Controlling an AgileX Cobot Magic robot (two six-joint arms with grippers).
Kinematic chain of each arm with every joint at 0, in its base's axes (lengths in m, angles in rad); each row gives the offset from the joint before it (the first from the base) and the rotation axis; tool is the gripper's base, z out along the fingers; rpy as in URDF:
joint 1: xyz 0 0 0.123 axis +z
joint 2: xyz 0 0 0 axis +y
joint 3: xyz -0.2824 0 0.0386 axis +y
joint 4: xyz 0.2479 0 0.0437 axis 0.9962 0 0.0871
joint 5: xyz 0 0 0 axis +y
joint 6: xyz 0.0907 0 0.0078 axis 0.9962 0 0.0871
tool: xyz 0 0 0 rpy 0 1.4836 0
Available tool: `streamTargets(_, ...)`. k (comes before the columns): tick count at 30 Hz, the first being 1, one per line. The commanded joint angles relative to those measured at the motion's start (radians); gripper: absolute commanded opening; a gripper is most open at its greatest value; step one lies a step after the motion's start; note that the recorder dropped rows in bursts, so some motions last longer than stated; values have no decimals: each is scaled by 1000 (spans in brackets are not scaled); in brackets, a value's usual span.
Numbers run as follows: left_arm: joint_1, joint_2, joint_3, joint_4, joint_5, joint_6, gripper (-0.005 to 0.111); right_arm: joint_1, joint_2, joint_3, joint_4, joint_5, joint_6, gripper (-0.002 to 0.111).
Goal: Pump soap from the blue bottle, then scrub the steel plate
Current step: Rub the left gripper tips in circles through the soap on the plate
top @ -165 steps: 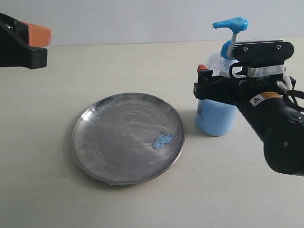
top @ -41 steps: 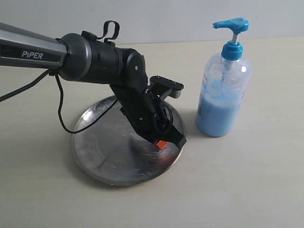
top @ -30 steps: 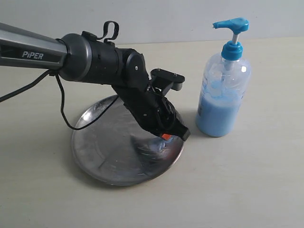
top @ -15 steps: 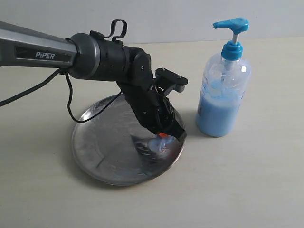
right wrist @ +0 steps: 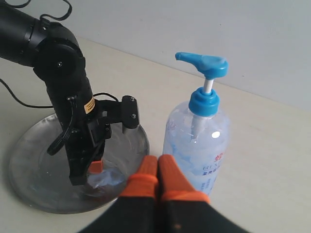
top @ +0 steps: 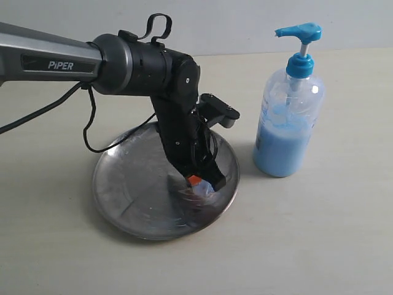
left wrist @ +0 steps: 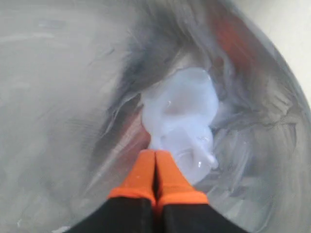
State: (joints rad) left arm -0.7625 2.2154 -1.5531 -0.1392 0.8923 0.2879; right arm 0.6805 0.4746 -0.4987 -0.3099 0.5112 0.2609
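Observation:
The steel plate (top: 126, 184) lies left of the blue bottle (top: 287, 123), which stands upright with its pump head up. My left gripper (top: 195, 180) points down into the plate's right part, its orange fingers shut, tips touching a pale blue soap blob (top: 205, 190). In the left wrist view the shut left gripper (left wrist: 155, 153) rests against the soap (left wrist: 182, 111) on the streaky plate (left wrist: 58, 97). My right gripper (right wrist: 157, 159) is shut on nothing and hangs clear of the bottle (right wrist: 199, 141) and the plate (right wrist: 34, 145); the exterior view does not show it.
The left arm's black cable (top: 92, 132) loops down over the plate's left rim. Both plate and bottle stand on a pale table (top: 319, 233), which ends at a light wall (top: 233, 24) behind.
The left gripper has slid across the plate from near the right rim toward the middle, its wrist turning more upright. The soap is smeared on the plate. The bottle has not moved.

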Motion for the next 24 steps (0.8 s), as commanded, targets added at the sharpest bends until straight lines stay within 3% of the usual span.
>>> streamTargets(1, -6, -4, -8, -65, 20, -2, 0, 0, -8, 4, -8, -12, 2, 0)
streamTargets(8, -6, -4, -8, -237, -25, 56, 0, 0, -8, 4, -8, -12, 2, 0)
streamTargets(14, -6, 2, -8, -233, -166, 56, 0, 0, -8, 4, -6, -12, 2, 0)
streamTargets(24, -4, 27, -8, -75, -138, 23, 0, 0, -8, 4, -6, -12, 2, 0)
